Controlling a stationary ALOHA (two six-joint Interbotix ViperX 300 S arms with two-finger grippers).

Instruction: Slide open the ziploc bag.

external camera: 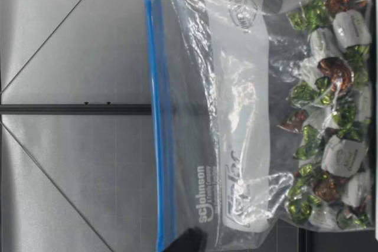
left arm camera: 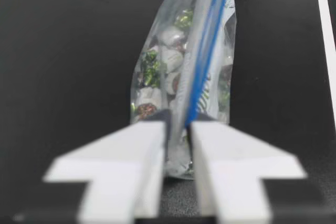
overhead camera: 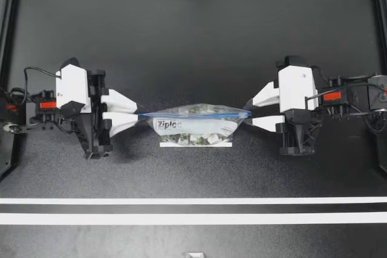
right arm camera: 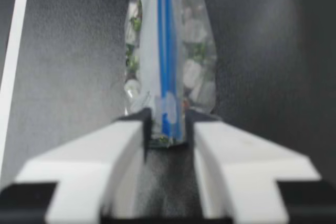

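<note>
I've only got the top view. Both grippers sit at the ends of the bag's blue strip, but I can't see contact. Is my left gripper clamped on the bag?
Observer: No. In its wrist view the left gripper has both fingers slightly open around the ziploc bag, blue strip running out between them.
Operator: And the right?
Observer: The right gripper is half open around the other end; a pale tab, likely the slider, sits between its fingers.
Operator: Bag lying flat?
Observer: No. The low view shows it upright, strip on top, wrapped candies bunched at the bottom.
</note>
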